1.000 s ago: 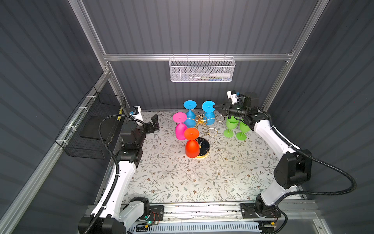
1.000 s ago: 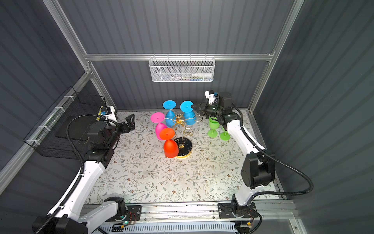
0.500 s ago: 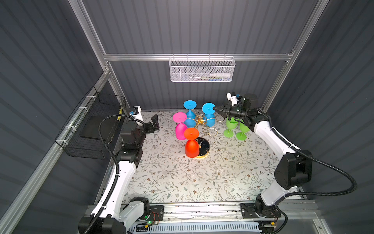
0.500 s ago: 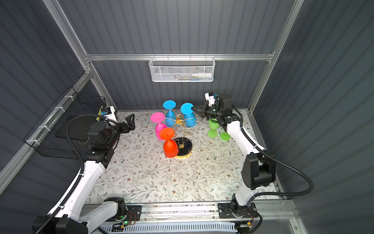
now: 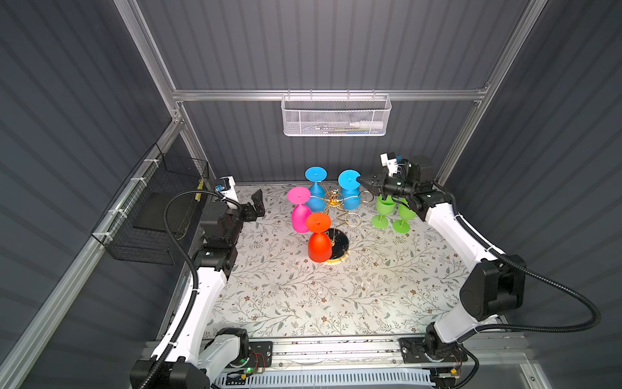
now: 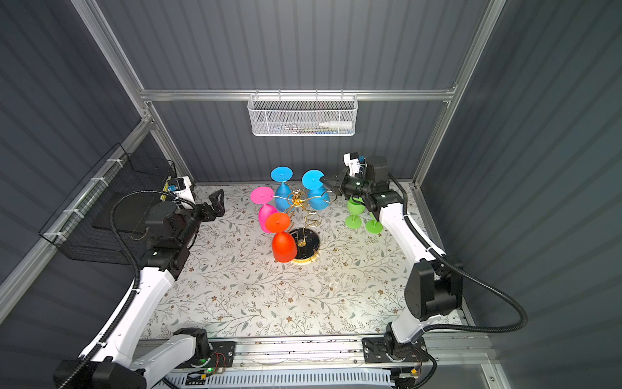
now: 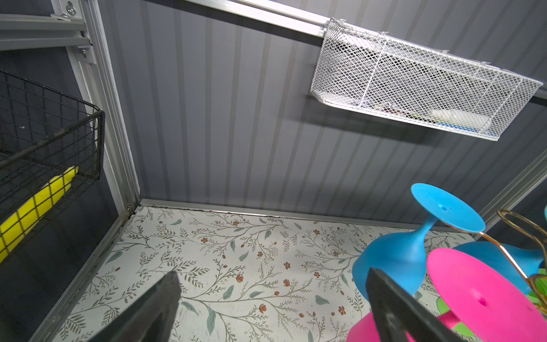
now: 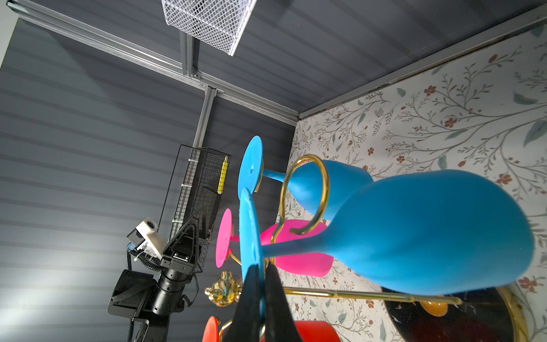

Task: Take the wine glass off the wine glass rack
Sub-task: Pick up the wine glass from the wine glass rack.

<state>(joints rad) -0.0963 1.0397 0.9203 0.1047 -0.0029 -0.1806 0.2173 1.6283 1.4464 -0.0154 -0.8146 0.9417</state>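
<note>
Although the blue wine glass point(image 5: 351, 202) hangs on the wine glass rack point(image 5: 340, 240), upper centre in both top views, its foot rim is pinched by the right jaws. Left jaws are spread wide, well left of the rack.

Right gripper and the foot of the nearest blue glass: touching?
Touching. The right wrist view shows the right gripper shut on the foot rim of the blue wine glass, a finger on each face, no gap.
</note>
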